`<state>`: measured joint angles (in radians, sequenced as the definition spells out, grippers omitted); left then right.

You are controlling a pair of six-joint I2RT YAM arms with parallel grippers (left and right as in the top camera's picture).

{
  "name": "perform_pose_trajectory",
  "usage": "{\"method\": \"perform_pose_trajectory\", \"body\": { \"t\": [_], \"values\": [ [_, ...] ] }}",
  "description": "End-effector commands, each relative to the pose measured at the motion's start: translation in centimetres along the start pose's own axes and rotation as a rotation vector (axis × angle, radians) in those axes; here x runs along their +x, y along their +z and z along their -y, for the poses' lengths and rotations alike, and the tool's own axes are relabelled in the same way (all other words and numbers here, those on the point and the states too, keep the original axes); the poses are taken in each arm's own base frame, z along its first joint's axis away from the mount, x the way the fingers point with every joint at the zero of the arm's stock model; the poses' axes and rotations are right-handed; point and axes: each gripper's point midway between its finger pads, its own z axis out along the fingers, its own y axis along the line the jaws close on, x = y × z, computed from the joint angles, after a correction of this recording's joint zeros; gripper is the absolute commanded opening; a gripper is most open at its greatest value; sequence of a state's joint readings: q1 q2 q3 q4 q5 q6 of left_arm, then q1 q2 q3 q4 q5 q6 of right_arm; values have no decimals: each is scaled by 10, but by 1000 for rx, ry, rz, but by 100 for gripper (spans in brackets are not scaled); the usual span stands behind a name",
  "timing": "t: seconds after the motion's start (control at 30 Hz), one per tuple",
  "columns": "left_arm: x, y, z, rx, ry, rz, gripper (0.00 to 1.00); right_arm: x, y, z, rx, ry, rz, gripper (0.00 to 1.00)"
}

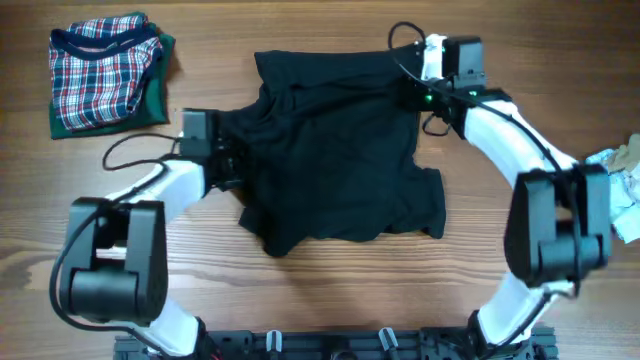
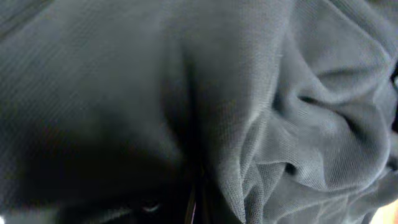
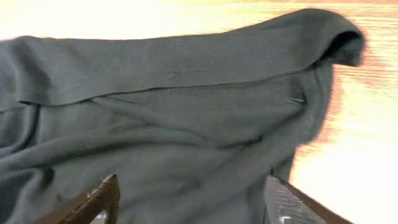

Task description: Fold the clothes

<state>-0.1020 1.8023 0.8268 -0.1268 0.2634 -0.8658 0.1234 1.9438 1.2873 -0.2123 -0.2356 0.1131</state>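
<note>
On wood table [image 1: 330, 300], crumpled black shirt [image 1: 330, 170]

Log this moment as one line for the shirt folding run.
black shirt: rumpled, not yet folded | left gripper: shut on its left edge | right gripper: open at its top right edge

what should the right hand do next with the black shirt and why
Probably close the right hand on the black short-sleeved fabric shirt. Its fingers stand open at the shirt's upper right edge, while the left hand looks shut on bunched cloth at the left edge. With both edges held, the crumpled shirt could be spread flat.
</note>
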Motion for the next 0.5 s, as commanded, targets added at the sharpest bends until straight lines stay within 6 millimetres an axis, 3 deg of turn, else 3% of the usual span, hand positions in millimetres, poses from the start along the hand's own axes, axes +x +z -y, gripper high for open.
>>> {"method": "perform_pose_trajectory", "body": {
  "t": [0.0, 0.07, 0.17, 0.37, 0.47],
  "values": [
    [81, 34, -105, -357, 56, -165, 6, 9, 28, 1, -29, -26, -44, 59],
    [84, 35, -102, -367, 93, -149, 6, 14, 36, 4, -28, -23, -51, 36],
    [87, 38, -96, -355, 120, -142, 4, 21, 43, 6, -27, -17, -68, 18],
    [81, 37, -81, -309, 154, -136, 4, 42, 46, 11, -6, 28, -144, 14],
    [71, 13, -48, -234, 211, -101, 4, 49, 46, 12, -4, 34, -166, 13]
  ]
}}
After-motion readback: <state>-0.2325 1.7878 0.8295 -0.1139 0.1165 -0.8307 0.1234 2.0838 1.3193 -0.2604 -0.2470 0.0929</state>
